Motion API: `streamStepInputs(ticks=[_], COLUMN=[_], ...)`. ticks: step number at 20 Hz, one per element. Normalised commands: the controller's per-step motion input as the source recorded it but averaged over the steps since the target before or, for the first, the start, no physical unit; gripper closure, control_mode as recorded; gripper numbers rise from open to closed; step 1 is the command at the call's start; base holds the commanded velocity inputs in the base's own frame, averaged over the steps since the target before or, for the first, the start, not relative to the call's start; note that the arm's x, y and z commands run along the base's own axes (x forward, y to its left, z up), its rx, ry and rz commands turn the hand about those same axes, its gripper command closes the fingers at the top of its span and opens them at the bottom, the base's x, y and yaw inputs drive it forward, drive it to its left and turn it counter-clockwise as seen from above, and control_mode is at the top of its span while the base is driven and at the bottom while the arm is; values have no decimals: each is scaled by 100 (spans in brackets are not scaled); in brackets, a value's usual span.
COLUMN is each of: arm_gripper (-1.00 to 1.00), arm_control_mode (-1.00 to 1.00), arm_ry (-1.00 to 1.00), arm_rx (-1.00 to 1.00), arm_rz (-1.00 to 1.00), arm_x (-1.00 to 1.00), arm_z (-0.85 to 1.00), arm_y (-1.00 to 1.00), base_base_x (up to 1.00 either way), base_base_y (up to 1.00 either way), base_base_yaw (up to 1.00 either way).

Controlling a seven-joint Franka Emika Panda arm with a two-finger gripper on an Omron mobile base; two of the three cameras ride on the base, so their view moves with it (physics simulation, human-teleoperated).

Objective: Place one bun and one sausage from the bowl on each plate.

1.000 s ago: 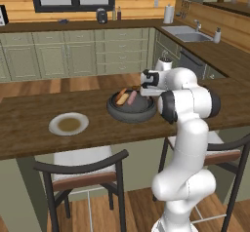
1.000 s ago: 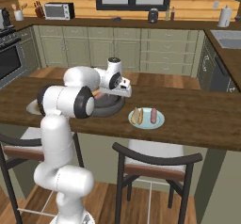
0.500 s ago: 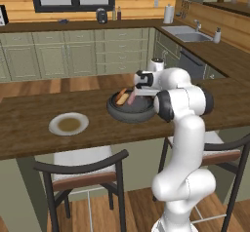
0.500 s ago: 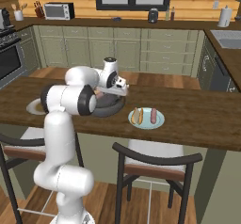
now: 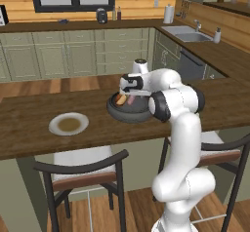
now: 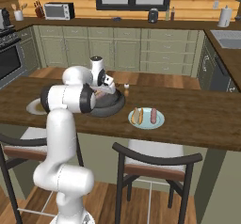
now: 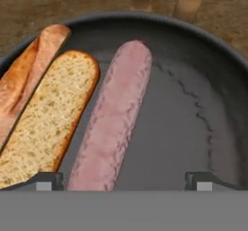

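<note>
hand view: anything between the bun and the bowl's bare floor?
Yes, the pink sausage lies lengthwise between the bun and the bare part of the bowl, alongside the bun. The hand view shows it.

A home kitchen: sink [image 5: 187, 34], microwave [image 6: 56, 11], green cabinets [image 6: 124, 47].

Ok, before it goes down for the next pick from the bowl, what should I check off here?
1. Gripper over the bowl: ok.
2. Jaws open and empty: ok, the tips stand wide apart at the bottom of the hand view.
3. Sausage between the tips: not ok, it lies left of centre, near the left tip.
4. Bun clear of the sausage: not ok, they lie side by side, touching or nearly.
5. Right plate served: ok, bun and sausage on it.
6. Left plate free: ok, nothing on it.
</note>
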Motion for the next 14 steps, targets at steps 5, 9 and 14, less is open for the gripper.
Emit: streamStepInputs(ticks=[5,9,14], arm_gripper=[-100,-100,-100], arm_control_mode=[-100,-100,-100], arm_ry=[3,2,2], arm_rx=[0,0,0], arm_rz=[-11,-9,-5], arm_x=[41,21,1], arm_z=[-16,-21,-22], arm_y=[0,2,0], base_base_x=[0,0,0], base_base_y=[0,0,0], base_base_yaw=[0,0,0])
